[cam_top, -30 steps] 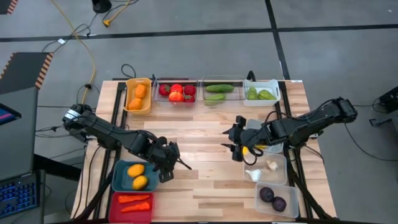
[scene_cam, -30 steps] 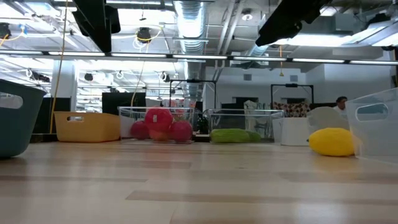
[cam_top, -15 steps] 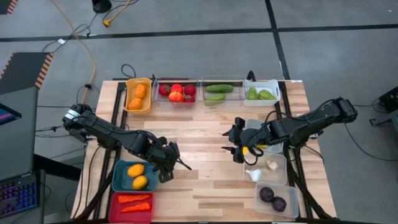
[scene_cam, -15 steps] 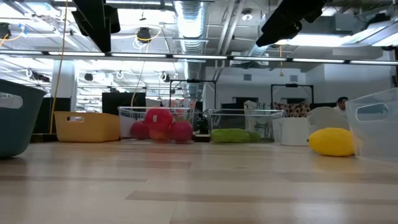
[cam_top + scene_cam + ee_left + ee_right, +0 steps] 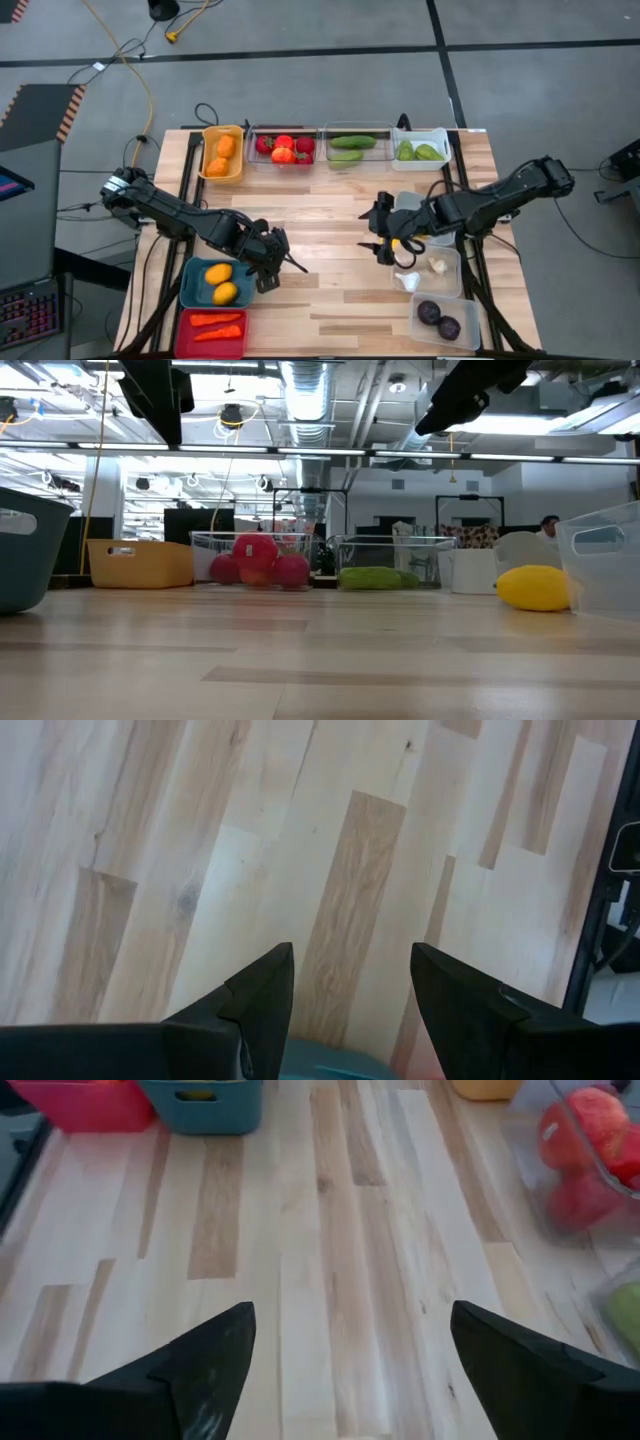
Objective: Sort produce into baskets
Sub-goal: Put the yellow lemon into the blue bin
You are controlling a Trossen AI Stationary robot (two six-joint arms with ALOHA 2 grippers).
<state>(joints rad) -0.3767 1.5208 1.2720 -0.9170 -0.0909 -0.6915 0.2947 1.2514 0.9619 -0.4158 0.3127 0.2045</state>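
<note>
Lemon-shaped yellow toy fruit (image 5: 534, 587) lies on the bare pale wooden table (image 5: 320, 215), touching or just beside the clear plastic bin (image 5: 606, 556) on my right side; seen from overhead it is mostly hidden under my right gripper (image 5: 384, 243). That looks like the one piece left unsorted, so I judge the step in hand to be picking it up. My right gripper hovers above it with its two dark fingers (image 5: 205, 1362) spread wide and nothing between them. To do this well I should draw back to the right, tip the fingers down and then lower, keep the fingers clear of the bin wall, and close across the fruit's narrow middle so the rounded body does not squirt out sideways. Whether the gap beside the bin is wide enough for a finger I cannot tell.

My left gripper (image 5: 277, 256) waits just beside the teal plastic bin (image 5: 192, 283) holding two orange-yellow fruits (image 5: 221, 282), fingers (image 5: 262, 995) apart and empty. The far row is filled: orange-yellow bin (image 5: 221, 154), clear bin of red fruits (image 5: 284, 148), clear bin of green vegetables (image 5: 350, 147), white bin (image 5: 421, 147).
</note>
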